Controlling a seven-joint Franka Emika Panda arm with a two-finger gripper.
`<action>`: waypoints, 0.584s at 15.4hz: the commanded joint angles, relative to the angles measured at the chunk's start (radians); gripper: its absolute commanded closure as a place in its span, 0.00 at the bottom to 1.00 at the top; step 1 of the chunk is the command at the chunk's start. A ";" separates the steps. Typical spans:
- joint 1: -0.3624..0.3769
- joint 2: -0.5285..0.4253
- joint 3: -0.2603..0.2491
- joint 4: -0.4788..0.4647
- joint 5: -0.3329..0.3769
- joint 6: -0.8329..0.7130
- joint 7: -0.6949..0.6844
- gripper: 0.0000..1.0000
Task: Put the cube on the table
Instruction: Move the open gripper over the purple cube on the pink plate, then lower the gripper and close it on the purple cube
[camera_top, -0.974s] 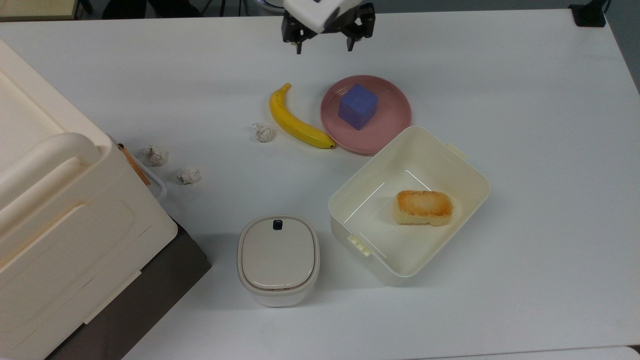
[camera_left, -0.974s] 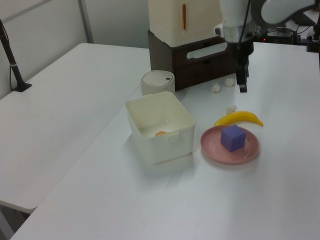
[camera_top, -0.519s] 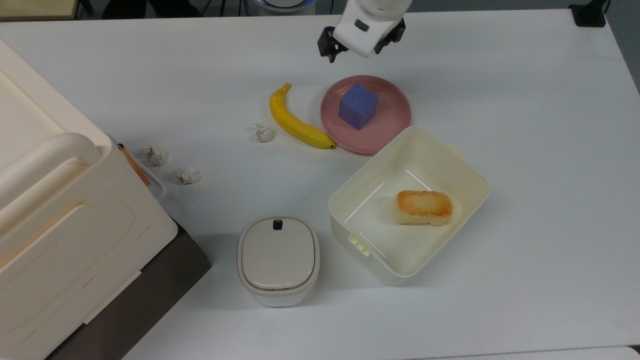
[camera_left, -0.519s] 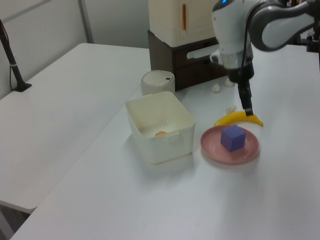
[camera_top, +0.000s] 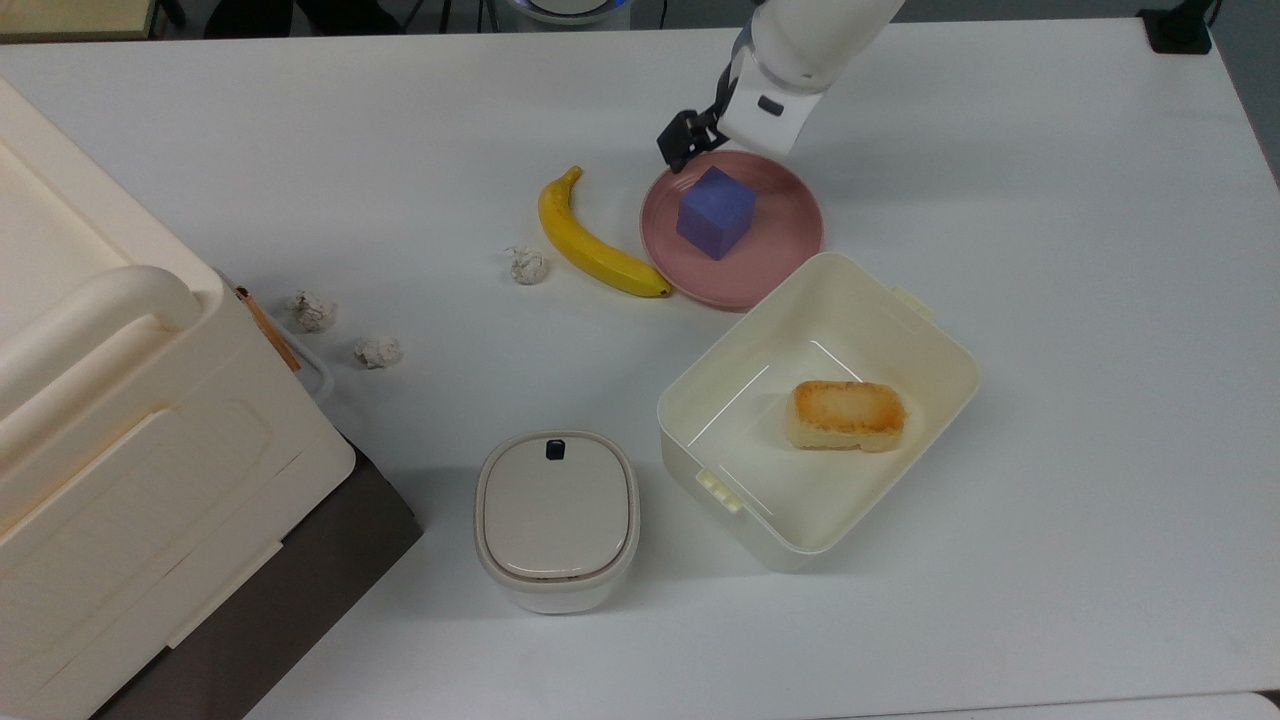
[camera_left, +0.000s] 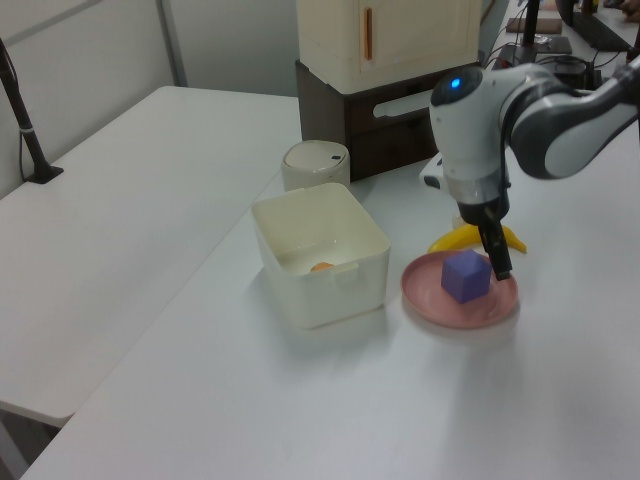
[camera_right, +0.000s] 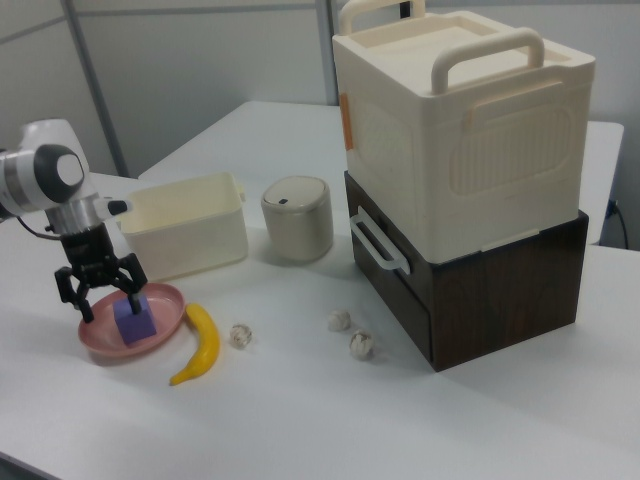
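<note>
We are hovering our tool (camera_right: 100, 296), spread wide and holding nothing, over the cube (camera_right: 131, 319), which is sitting ungrasped on the pink plate (camera_right: 165, 331), not yet on the worktop (camera_top: 1050, 250).

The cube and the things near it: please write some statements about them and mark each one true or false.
1. The cube sits on the pink plate. True.
2. The gripper is shut on the cube. False: in the right view its fingers stand open, above the cube.
3. The bread lies in the cream box. True.
4. The banana lies inside the box. False: it lies on the table, beside the plate.
5. The small round container has its lid off. False: the lid is on.
</note>
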 joint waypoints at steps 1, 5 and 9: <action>-0.004 0.054 -0.004 -0.005 -0.069 0.072 0.001 0.00; -0.011 0.111 -0.006 0.028 -0.119 0.086 0.002 0.00; -0.020 0.129 -0.006 0.037 -0.135 0.098 0.001 0.10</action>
